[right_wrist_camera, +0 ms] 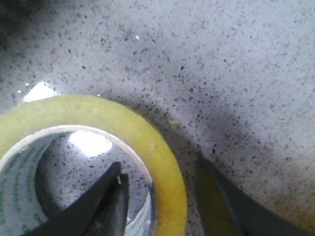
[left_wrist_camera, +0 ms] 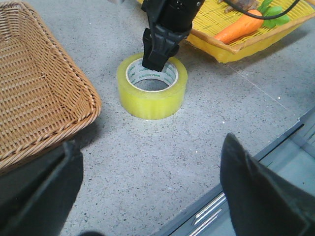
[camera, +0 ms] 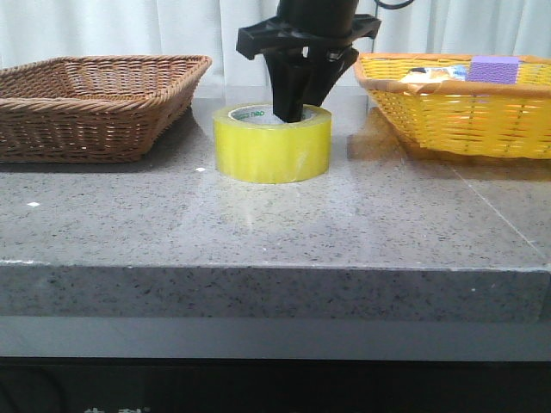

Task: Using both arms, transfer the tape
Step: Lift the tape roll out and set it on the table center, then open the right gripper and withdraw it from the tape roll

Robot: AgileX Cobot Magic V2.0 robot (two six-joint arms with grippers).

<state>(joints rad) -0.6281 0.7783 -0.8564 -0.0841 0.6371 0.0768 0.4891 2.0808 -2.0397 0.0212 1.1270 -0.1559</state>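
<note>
My right tool [camera: 291,110] straddles the far wall of the tape roll [camera: 272,143], which lies flat on the bench [camera: 258,224] with its core axis vertical, one finger inside the core, one outside, jaws apart and no longer clamped; my left tool [left_wrist_camera: 147,196], also apart, stands further off

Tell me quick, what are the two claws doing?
Left gripper: open, holding nothing.
Right gripper: open, one finger inside the tape, one outside its wall, no longer squeezing.
</note>
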